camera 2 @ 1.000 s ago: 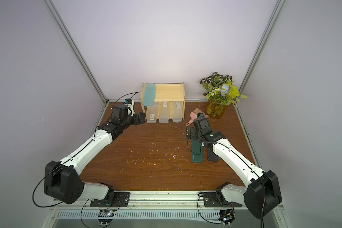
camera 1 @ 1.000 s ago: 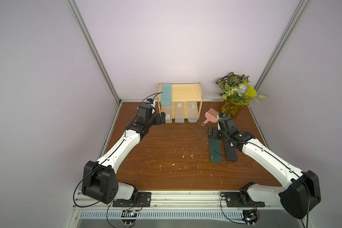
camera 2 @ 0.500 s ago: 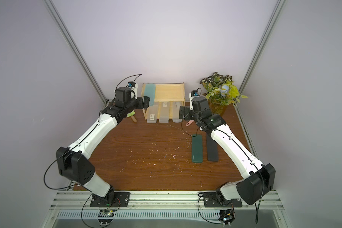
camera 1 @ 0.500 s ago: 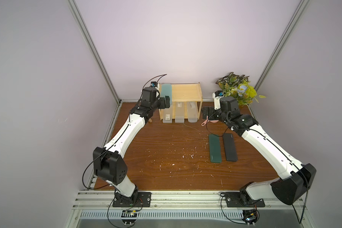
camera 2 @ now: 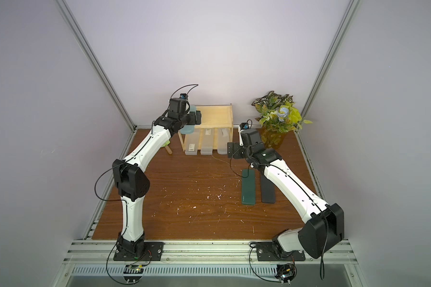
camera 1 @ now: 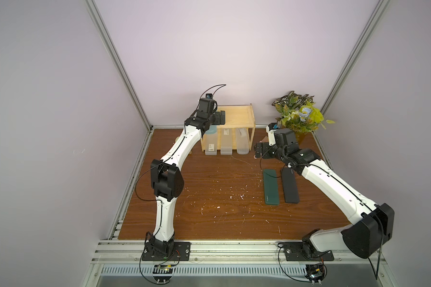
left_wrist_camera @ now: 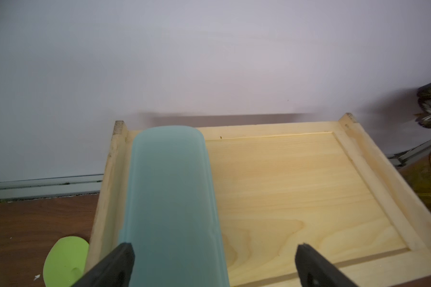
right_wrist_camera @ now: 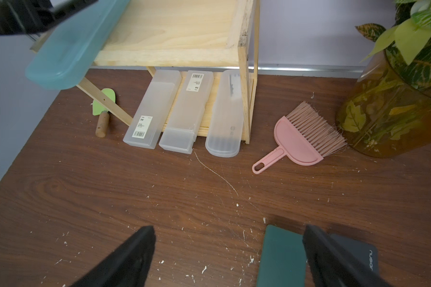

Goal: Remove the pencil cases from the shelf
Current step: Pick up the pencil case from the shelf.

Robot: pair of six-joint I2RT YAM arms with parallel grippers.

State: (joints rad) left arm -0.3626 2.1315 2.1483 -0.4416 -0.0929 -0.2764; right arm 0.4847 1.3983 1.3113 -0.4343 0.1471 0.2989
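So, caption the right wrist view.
Open right end effector faces three frosted pencil cases in the shelf, teal case on top.

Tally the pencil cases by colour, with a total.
Light teal case: 1
Frosted translucent cases: 3
Dark green case: 1
Black case: 1
Total: 6
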